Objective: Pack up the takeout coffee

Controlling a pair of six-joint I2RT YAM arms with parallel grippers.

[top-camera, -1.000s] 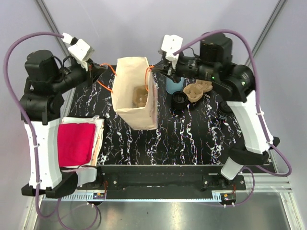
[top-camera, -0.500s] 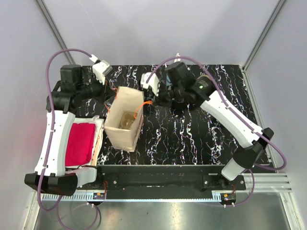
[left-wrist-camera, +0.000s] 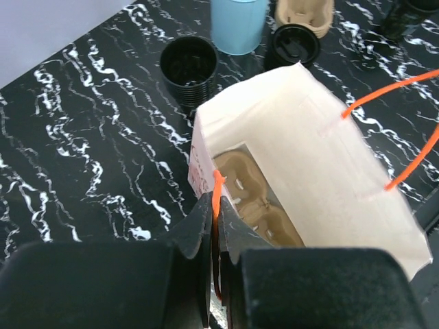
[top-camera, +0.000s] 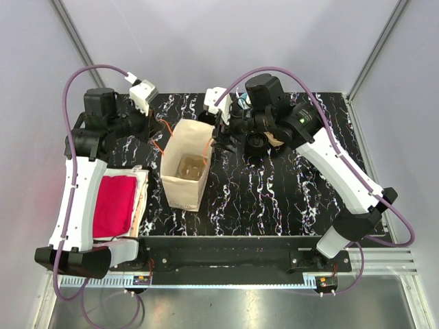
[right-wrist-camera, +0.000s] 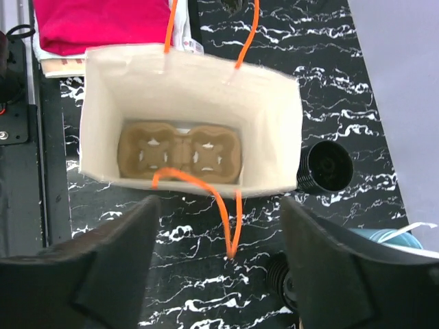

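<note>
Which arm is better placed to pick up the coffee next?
Right. The right pincer is open and empty above the bag, and the coffee stands close beside it. The left pincer is shut on a bag handle, probably best left holding that.

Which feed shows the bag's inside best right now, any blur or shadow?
Right wrist: bag inside and cardboard tray sharp, well lit, only its fingers blurred. Left wrist: fingers dark and soft, tray half hidden. Top view: sharp, tray dim in shadow.
</note>
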